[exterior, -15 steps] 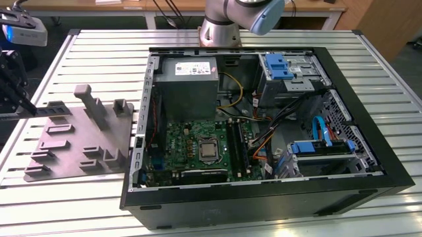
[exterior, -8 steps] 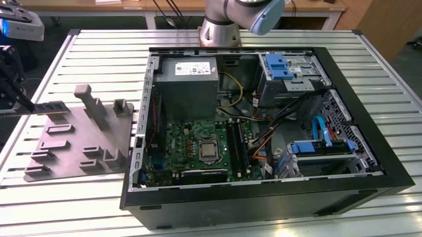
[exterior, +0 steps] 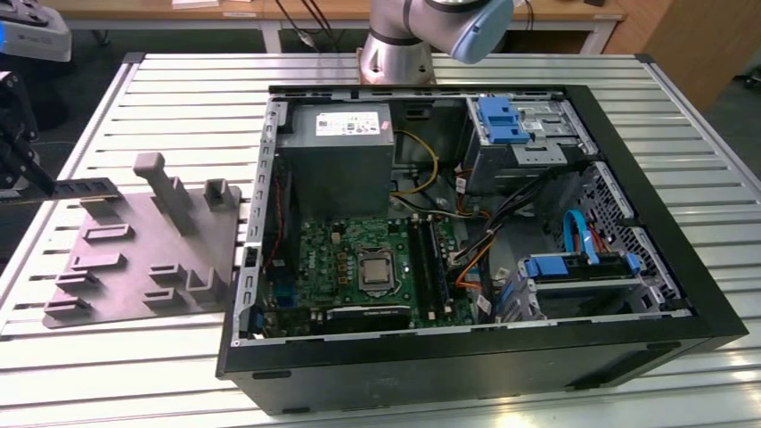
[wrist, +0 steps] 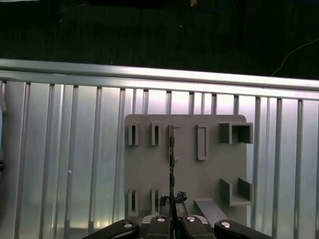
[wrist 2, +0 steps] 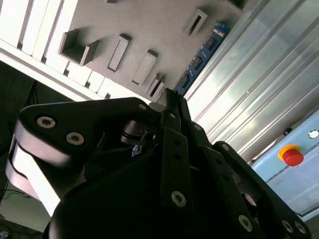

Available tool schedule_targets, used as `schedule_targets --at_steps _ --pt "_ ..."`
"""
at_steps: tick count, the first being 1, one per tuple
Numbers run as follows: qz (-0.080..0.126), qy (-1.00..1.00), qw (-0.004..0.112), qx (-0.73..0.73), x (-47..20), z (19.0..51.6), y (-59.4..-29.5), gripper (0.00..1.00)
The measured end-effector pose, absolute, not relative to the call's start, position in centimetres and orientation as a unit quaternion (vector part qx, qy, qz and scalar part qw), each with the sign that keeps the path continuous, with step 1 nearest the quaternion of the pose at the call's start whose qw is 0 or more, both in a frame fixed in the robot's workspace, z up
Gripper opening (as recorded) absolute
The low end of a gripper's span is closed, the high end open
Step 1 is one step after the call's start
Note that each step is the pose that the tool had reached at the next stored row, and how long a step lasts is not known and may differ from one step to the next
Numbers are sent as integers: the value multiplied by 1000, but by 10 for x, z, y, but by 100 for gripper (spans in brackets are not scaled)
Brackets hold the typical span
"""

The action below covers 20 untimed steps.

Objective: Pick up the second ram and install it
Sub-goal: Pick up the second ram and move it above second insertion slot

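Slatted aluminium table [exterior: 119,374] carried everything I could see. Biggest item on it was the open black PC tower case [exterior: 476,366], lying on its side, well apart from the pincer towards the exterior view's right. The green motherboard [exterior: 345,259] lay flat inside the case, with its long black slots beside the CPU socket. The silver arm base [exterior: 398,40] stood beyond the case, also far from the pincer.

The grey plastic fixture plate with upright blocks [exterior: 131,267] sat between the case and the pincer, near the pincer. In both wrist views the plate [wrist 2: 149,25] [wrist: 209,174] showed behind the fingertips, its open slots and blocks plain to see.

The black linkage pincer [exterior: 36,187] was at the exterior view's far left edge, off the plate's outer side. In both wrist views its fingers [wrist 2: 172,97] [wrist: 172,201] were pressed together on one end of the second ram.

The second ram [exterior: 85,189], a long thin dark memory stick, was in the pincer's grip. It stuck straight out from the fingertips towards the plate and was not seated in any motherboard slot. The second wrist view showed its bluish marks [wrist 2: 202,57]. The first wrist view had it edge-on, a thin dark line [wrist: 171,164] across the plate.

Smallest item I saw was a red round button [wrist 2: 292,156] on a pale box, apart from the pincer.
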<state>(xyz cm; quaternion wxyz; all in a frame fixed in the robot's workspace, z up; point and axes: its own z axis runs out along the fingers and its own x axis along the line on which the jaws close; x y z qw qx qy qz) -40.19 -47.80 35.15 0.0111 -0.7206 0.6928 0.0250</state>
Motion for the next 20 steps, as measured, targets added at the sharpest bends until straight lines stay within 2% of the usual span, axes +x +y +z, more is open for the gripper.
schedule_targets --at_steps 7,16,20 --pt "21 703 7 -711 -402 352 -477 14" --pt "24 704 10 -710 -402 382 -477 14" --pt "25 704 12 -710 -402 385 -477 14"
